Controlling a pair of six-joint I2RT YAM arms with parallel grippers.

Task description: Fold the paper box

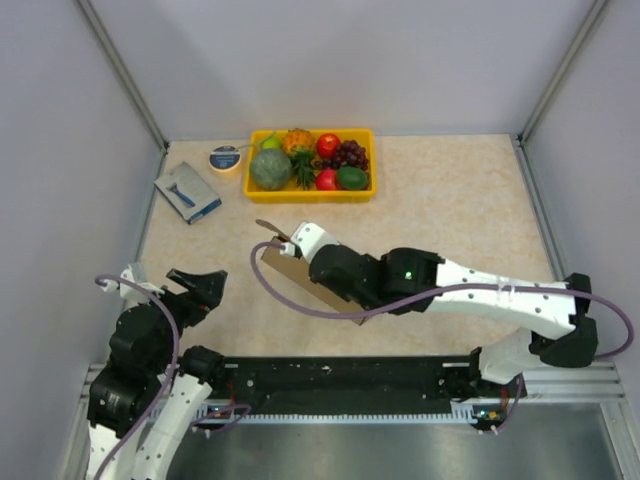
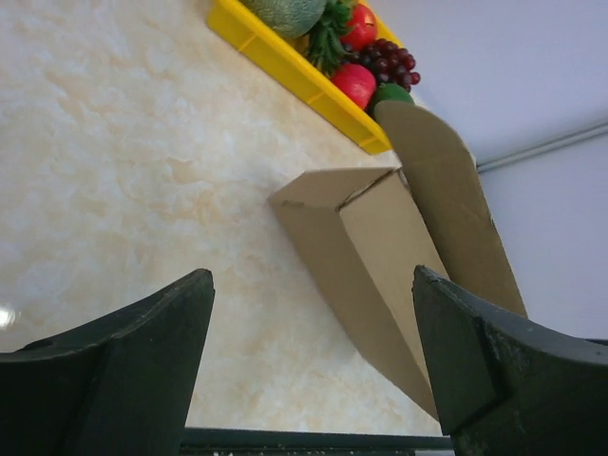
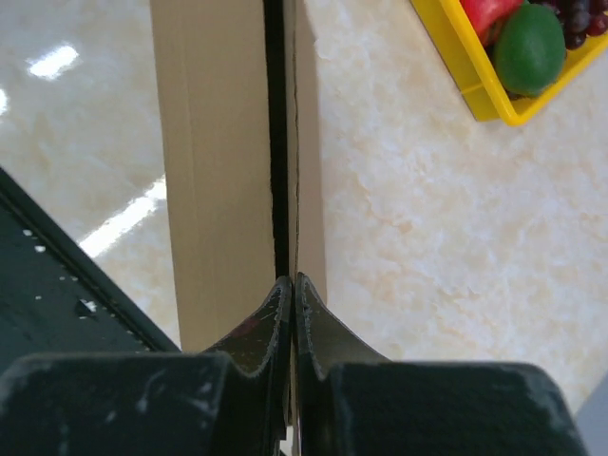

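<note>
The paper box (image 1: 284, 266), plain brown cardboard, stands partly folded in the middle of the table, with a rounded flap sticking up at its far-left end. My right gripper (image 1: 300, 246) reaches in from the right and is shut on one thin upright wall of the box (image 3: 214, 142). That cardboard edge runs straight out from between the closed tips of the right gripper (image 3: 292, 281). My left gripper (image 1: 196, 286) hangs open to the left of the box, apart from it. In the left wrist view the left gripper (image 2: 312, 275) holds nothing, and the box (image 2: 380, 247) lies ahead to the right.
A yellow fruit tray (image 1: 258, 192) sits at the back. A tape roll (image 1: 226, 158) and a blue-and-grey packet (image 1: 188, 192) lie left of it. A black rail (image 1: 340, 375) runs along the near edge, and grey walls close in the sides.
</note>
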